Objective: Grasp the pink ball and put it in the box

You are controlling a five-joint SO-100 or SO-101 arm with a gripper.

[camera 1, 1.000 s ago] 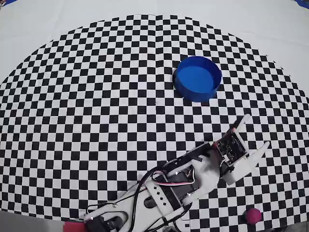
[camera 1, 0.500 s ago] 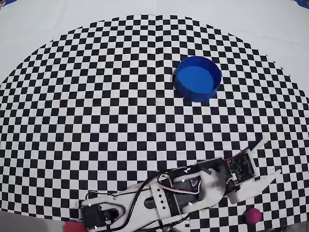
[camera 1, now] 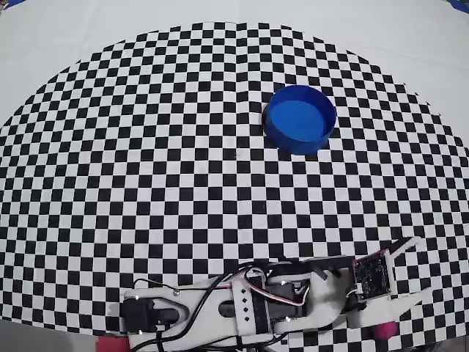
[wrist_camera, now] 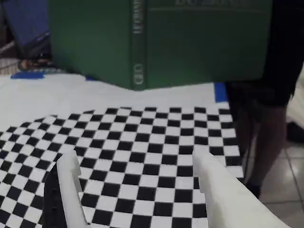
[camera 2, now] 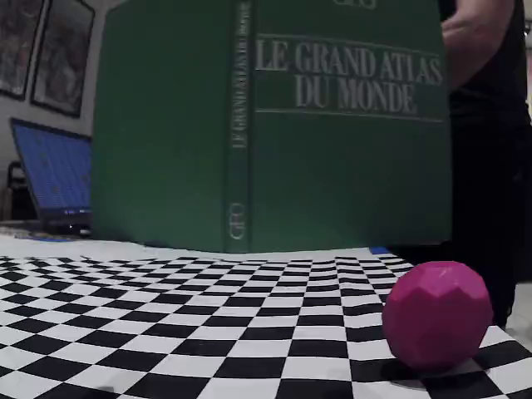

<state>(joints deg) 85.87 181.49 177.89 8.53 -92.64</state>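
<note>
Ball first: the pink ball point(camera 2: 435, 313) sits on the checkered cloth point(camera 1: 146, 183) near the lower right edge in the overhead view point(camera 1: 386, 329), partly hidden there under my tool's lower finger, with most of the pink still showing. In the fixed view it rests alone on the checks, low at the right side, with a faceted matte surface.

My tool point(camera 1: 419, 268) is partly open, one white finger point(camera 1: 405, 246) pointing up-right and the other reaching right over the ball. From above I can't tell whether that lower finger touches the ball or just hangs over it. In the wrist view the two fingers point(wrist_camera: 71, 183) stand well apart with nothing between them but checkered squares, and the ball doesn't show there at all.

The box point(camera 1: 300, 119), round and bright blue, stands well apart from the ball, up in the upper right part of the cloth in the overhead view.

My arm point(camera 1: 249, 308) lies along the bottom edge of the overhead view. A big green atlas point(camera 2: 274, 125) stands upright past the far edge of the worktop, title readable in the fixed view.
</note>
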